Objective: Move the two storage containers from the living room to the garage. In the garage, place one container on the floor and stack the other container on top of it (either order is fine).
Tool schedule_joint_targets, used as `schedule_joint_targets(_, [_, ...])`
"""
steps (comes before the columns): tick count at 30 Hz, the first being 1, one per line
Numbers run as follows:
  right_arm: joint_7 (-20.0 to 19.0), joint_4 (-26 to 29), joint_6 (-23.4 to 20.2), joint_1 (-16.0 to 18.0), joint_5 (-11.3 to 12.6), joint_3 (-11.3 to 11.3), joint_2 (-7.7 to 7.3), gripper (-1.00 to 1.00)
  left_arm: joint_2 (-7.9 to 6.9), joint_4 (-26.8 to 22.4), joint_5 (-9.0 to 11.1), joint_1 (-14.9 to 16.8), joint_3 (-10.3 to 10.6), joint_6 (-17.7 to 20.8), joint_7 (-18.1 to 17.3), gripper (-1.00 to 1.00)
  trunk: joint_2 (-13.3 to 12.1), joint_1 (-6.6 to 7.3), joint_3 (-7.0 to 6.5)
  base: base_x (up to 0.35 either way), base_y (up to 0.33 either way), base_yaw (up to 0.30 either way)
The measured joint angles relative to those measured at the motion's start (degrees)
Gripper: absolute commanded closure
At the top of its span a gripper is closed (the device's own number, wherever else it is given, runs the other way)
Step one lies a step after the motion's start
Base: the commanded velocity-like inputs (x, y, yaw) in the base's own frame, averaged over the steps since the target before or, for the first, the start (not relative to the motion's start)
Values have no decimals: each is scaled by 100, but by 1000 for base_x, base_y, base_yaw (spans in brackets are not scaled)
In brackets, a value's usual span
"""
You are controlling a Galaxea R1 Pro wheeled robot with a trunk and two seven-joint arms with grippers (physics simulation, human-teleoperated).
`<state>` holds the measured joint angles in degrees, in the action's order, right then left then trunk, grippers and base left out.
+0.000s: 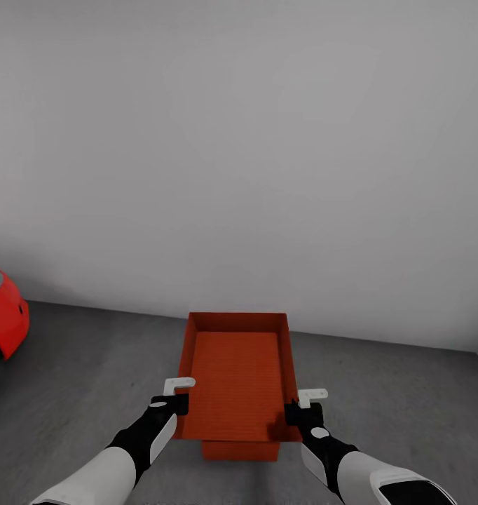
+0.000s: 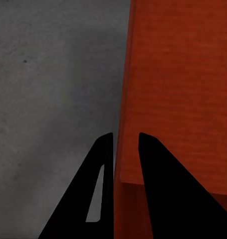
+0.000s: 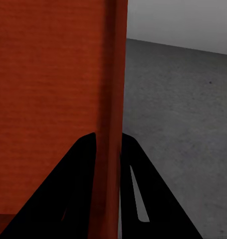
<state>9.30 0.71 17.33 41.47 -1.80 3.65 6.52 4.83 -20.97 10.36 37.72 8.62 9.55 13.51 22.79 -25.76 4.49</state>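
- Upper container (image 1: 237, 375), orange-red, was held level betw. both grippers, in front of robot, above the dark grey concrete floor (image 1: 92, 379)
- Second container (image 1: 240, 450) sat on floor directly beneath it; only its near end showed under the upper one's near wall. Couldn't tell if the two touched
- Left gripper (image 1: 174, 405) was clamped on upper container's left wall near the near corner; wrist view had one finger (image 2: 101, 184) outside the wall, the other inside, wall pinched betw. them
- Right gripper (image 1: 300, 414) was clamped on the right wall, same end; wrist view: fingers (image 3: 135, 179) on either side of the thin wall, closed on it
- Plain white-grey wall (image 1: 239, 140) stood behind, meeting floor just past container's far end
- Red car (image 1: 2, 315) was partly in view at far left edge, well apart from containers
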Motion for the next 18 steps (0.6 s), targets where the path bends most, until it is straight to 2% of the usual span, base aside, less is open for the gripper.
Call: schedule_joint_targets(18, [5, 1, 0, 3, -3, 2, 0, 100, 0, -5, -1, 0, -2, 1, 0, 100, 1, 0, 156, 0, 0, 0])
